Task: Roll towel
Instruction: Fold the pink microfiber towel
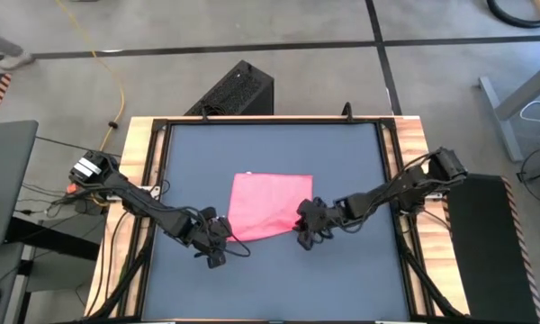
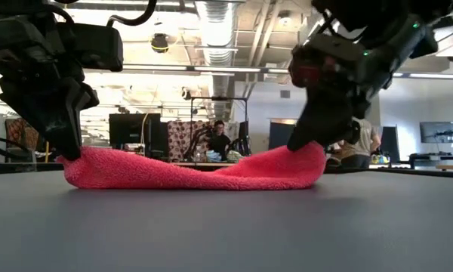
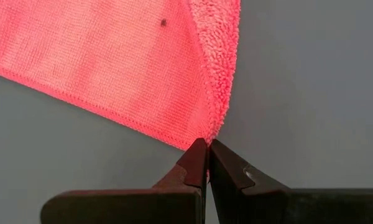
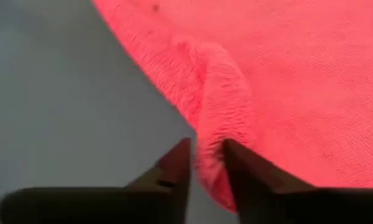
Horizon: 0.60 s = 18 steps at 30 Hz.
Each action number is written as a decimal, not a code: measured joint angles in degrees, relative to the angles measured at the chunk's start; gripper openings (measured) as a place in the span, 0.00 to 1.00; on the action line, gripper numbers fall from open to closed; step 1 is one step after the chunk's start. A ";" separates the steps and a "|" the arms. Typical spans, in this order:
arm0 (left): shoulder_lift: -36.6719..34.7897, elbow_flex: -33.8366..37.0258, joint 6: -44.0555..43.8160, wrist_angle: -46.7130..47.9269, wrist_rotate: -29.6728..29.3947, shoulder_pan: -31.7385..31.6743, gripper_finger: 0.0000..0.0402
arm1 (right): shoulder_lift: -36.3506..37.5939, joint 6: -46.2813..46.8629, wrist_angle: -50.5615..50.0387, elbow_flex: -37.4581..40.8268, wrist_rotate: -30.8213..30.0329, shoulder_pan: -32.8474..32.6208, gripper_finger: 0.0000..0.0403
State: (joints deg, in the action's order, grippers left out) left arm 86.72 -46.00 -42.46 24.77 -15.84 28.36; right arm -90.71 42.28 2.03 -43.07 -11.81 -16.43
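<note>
No readable text, labels, brands or nos. in any view; nothing legible on arms, table or bkgd.

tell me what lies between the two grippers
Only the towel spans from the left gripper to the right gripper, each pinching a near corner; the high view shows it.

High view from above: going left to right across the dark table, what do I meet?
Left end effector pinching a corner → small bright pink soft cloth towel → right end effector gripping the other near corner.

Even overhead light — right wrist view blurred.
</note>
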 joint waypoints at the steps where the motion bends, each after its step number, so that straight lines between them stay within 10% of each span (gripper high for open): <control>1: 0.00 0.00 0.00 0.02 0.00 0.00 0.00 | 0.05 -1.19 -0.18 0.00 0.09 -0.88 0.21; 6: 0.00 0.02 -0.04 0.18 0.00 0.00 0.00 | -0.22 -7.95 -3.50 -0.03 5.90 -7.70 0.04; 18: 0.02 0.02 -0.36 -0.70 0.65 0.00 0.00 | -0.34 -4.22 -9.16 0.00 7.23 -19.57 0.34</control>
State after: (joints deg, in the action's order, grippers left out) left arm 86.74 -45.98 -42.82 24.08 -15.19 28.36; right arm -91.05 38.06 -7.13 -43.07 -4.58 -36.00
